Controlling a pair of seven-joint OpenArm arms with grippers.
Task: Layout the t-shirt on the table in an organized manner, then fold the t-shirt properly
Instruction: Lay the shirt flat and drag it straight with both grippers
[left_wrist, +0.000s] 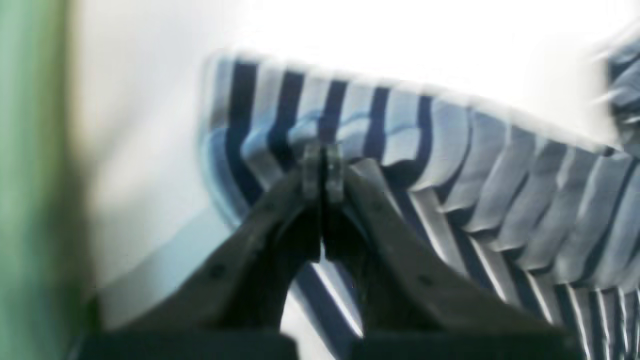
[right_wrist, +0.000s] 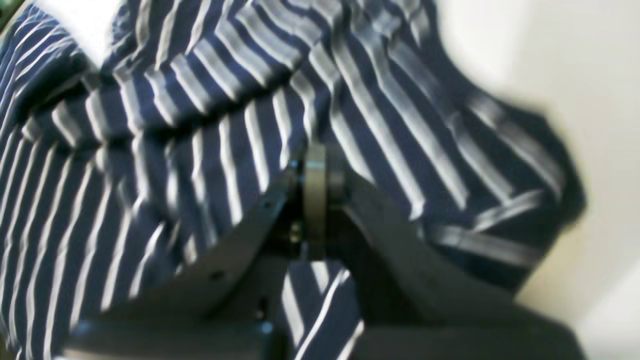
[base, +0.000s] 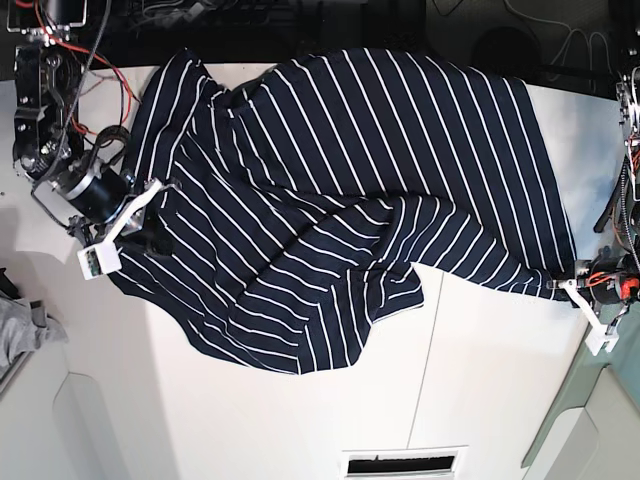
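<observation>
The table (base: 330, 400) is filling most of the base view, its white top showing bare below the cloth and crossed by a thin dark seam. The t-shirt (base: 350, 190) is lying spread over the upper half of it, stretching nearly from one side edge to the other, with its top edge lying short of the far edge. It is not lying flat: a fold is doubling over near the middle, and a rumpled corner is hanging down toward the lower centre.

The right gripper (base: 150, 215) is sitting at the shirt's edge on the base view's left side. In the right wrist view its jaws are standing pressed together, the right gripper (right_wrist: 315, 165) pinching a ridge of striped cloth, with more fabric passing beneath the fingers and bunching above and to both sides of them.

The left gripper (base: 565, 285) is sitting at the opposite end, at the shirt's lower corner on the base view's right side, close to the table's edge. In the left wrist view, which is blurred, the left gripper (left_wrist: 322, 167) is clenched on the hem, the cloth rising from the tips and fanning away to the right in pleats, with bare white tabletop to the left.

A small grey cloth (base: 25, 325) is lying at the base view's left edge, well apart from the shirt.
</observation>
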